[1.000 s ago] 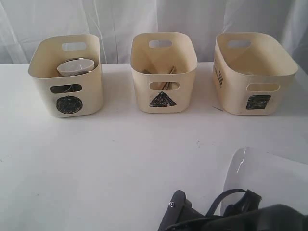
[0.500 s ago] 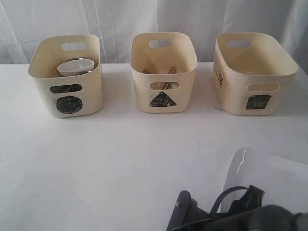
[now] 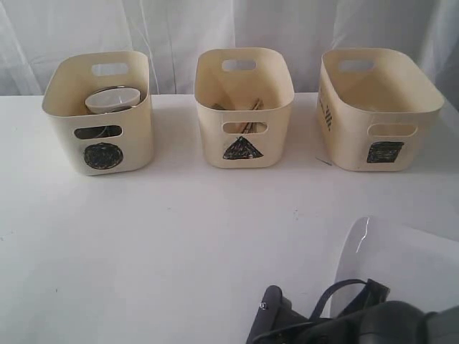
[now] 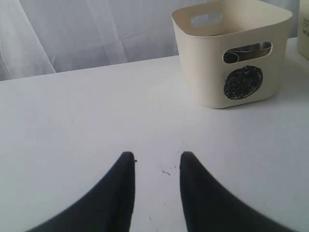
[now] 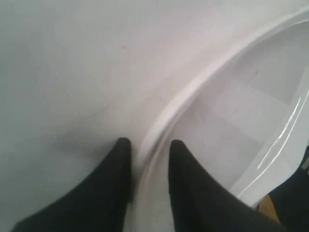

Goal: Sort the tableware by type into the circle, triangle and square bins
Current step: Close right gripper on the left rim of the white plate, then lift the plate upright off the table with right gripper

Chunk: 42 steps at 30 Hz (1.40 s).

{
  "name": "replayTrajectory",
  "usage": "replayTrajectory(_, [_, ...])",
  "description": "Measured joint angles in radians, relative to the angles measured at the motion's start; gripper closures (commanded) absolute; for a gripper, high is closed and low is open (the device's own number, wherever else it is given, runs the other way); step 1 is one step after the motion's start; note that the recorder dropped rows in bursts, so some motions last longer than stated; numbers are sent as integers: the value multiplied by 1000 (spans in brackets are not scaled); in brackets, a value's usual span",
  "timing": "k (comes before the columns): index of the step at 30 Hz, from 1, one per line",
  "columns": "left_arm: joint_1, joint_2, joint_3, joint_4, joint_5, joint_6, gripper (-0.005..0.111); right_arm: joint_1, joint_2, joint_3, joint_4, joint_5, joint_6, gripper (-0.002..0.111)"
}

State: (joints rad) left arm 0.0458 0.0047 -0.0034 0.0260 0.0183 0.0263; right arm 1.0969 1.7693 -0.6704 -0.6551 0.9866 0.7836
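In the right wrist view, the right gripper [image 5: 149, 145] sits at the lower middle of the frame, with one finger [image 5: 123, 154] on the table [image 5: 58, 58] side and the other over the plate [image 5: 231, 106]. The raised rim runs between them. Whether they are already pinching it cannot be told. The hold would be on one thin, glossy edge of a wide plate, so a lift could let it swing down or slip out. If the outer finger catches the table, it could push the plate away instead.

In the left wrist view, the left gripper [image 4: 157, 159] is at the bottom centre, its fingers parted over bare table with nothing between them. The circle bin [image 4: 203, 72] stands at the upper right, and something steel shows through its handle cut-out [image 4: 248, 48].

In the exterior view, the circle bin at the left holds a small white bowl [image 3: 112, 99] near its top. The triangle bin [image 3: 276, 136] in the middle holds chopsticks [image 3: 247, 107]. The square bin [image 3: 351, 140] at the right shows nothing inside, though its floor is hidden. The plate lies at the lower right, well apart from that bin. It looks wide against the opening, so it may catch on the rim unless it is tilted.
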Motion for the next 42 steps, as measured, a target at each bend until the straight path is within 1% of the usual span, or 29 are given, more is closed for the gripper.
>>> replayTrajectory(2, [0, 0, 0, 0, 0, 0, 69, 0, 0, 0, 8, -12, 0, 100])
replayTrajectory(9, [0, 0, 0, 0, 0, 0, 69, -9, -34, 2, 41, -48, 18, 108])
replayTrajectory(17, [0, 0, 0, 0, 0, 0, 69, -9, -291, 4, 80, -92, 24, 108])
replayTrajectory(27, [0, 0, 0, 0, 0, 0, 69, -9, -603, -2, 52, -38, 24, 108])
replayTrajectory(35, [0, 0, 0, 0, 0, 0, 69, -9, -708, -75, 28, 1, 32, 108])
replayTrajectory(42, [0, 0, 0, 0, 0, 0, 69, -9, -733, -110, 22, 26, 35, 108])
